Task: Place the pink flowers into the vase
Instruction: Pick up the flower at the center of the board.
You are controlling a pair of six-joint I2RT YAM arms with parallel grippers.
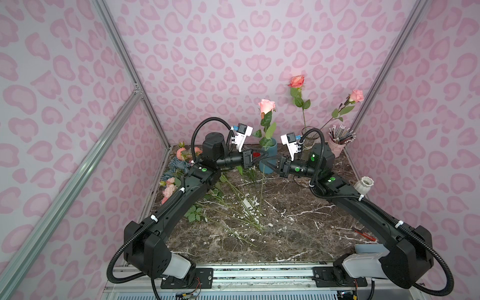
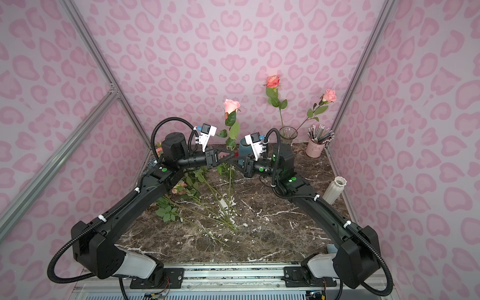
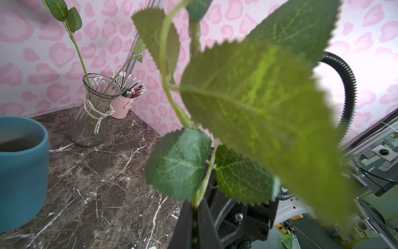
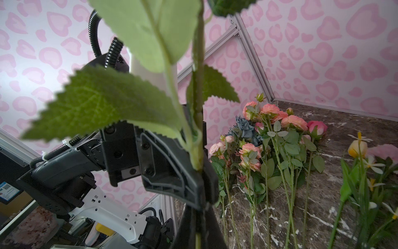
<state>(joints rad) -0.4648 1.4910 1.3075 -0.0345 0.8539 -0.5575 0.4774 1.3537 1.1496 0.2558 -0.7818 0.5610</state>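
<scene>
One pink flower, a salmon-pink rose (image 1: 266, 106) (image 2: 231, 105), stands upright above the middle of the table on its long green stem (image 3: 170, 94) (image 4: 199, 120). My left gripper (image 1: 264, 155) (image 2: 232, 156) (image 3: 196, 228) is shut on the stem. My right gripper (image 1: 264, 162) (image 2: 232, 163) (image 4: 199, 230) is shut on the same stem just below it, tip to tip. The glass vase (image 1: 310, 137) (image 2: 287, 135) (image 3: 94, 112) stands at the back right with two pink roses (image 1: 296, 81) (image 1: 356, 96) in it. More pink flowers (image 1: 170, 188) (image 4: 277, 120) lie in a pile at the left.
A teal pot (image 1: 272, 149) (image 3: 23, 172) stands just behind the grippers. A pink bucket of pencils (image 1: 337, 148) (image 3: 122, 106) sits beside the glass vase. A white ribbed vase (image 1: 363, 185) stands by the right wall. Loose stems (image 1: 241, 207) and yellow flowers (image 4: 357, 148) lie on the marble.
</scene>
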